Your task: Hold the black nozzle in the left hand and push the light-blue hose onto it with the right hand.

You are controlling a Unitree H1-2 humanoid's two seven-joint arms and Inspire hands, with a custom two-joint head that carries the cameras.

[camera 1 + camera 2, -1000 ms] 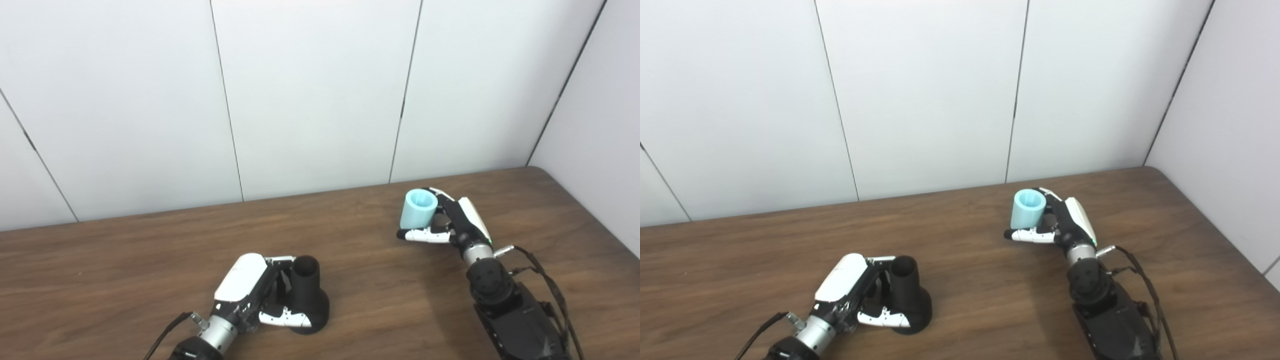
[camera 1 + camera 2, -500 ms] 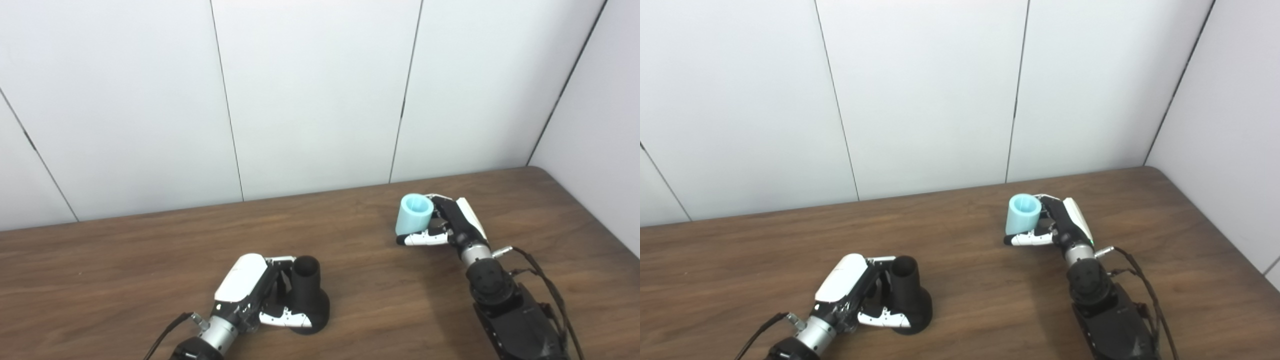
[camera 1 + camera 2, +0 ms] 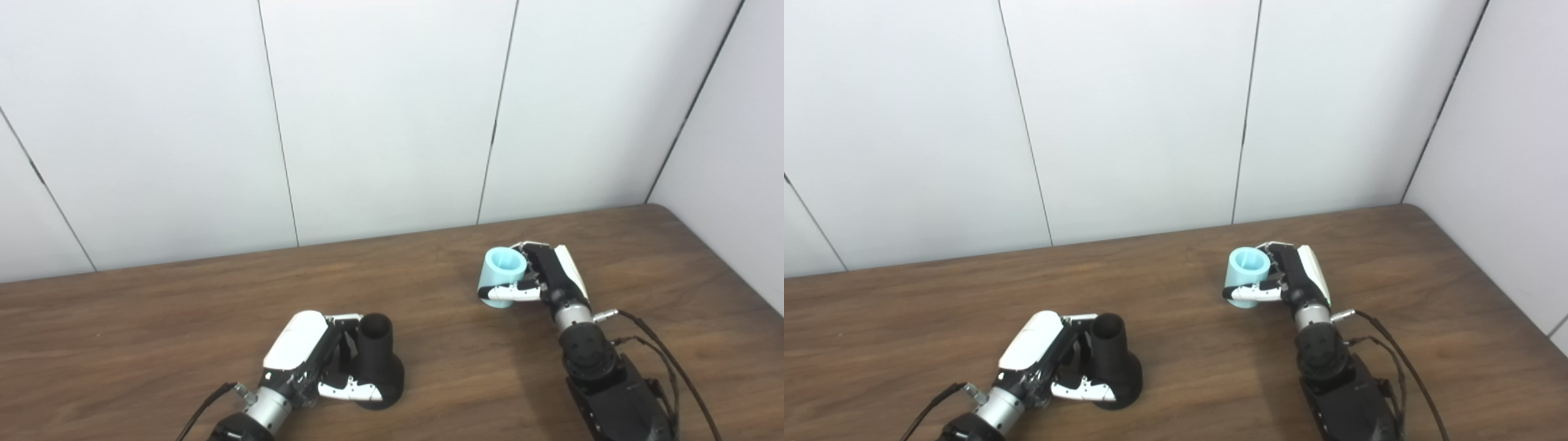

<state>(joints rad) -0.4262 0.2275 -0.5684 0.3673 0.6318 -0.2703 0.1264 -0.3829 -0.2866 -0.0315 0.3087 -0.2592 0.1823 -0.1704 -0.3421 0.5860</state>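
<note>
Step in hand: both parts gripped, joining not yet begun.

My left hand [image 3: 306,358] is wrapped around the black nozzle [image 3: 376,361], fingers behind its neck and thumb across the flared base. The nozzle stands upright on the wooden table [image 3: 153,318], open mouth up, near the front edge on the left.

My right hand [image 3: 542,278] is clamped on the light-blue hose [image 3: 501,278], a short stub of tube, thumb lying across its lower front and fingers behind it. The hose sits at the right of the table, nearer the wall, with its open end tipped up and toward the camera. I cannot tell whether its lower end touches the wood or hangs just above.

The two parts are well apart, with bare table between them.

Next move, as I judge it: carry the hose left and toward me, then turn it so an open end faces down over the nozzle mouth. The bores must line up before I push. My left hand needs to brace the base against that push.

Obstacles: none on the table between the parts. The only crowding is my own left fingers close beside the nozzle neck, which may limit how far down the hose can seat. White wall panels [image 3: 380,110] behind, clear of the work.
</note>
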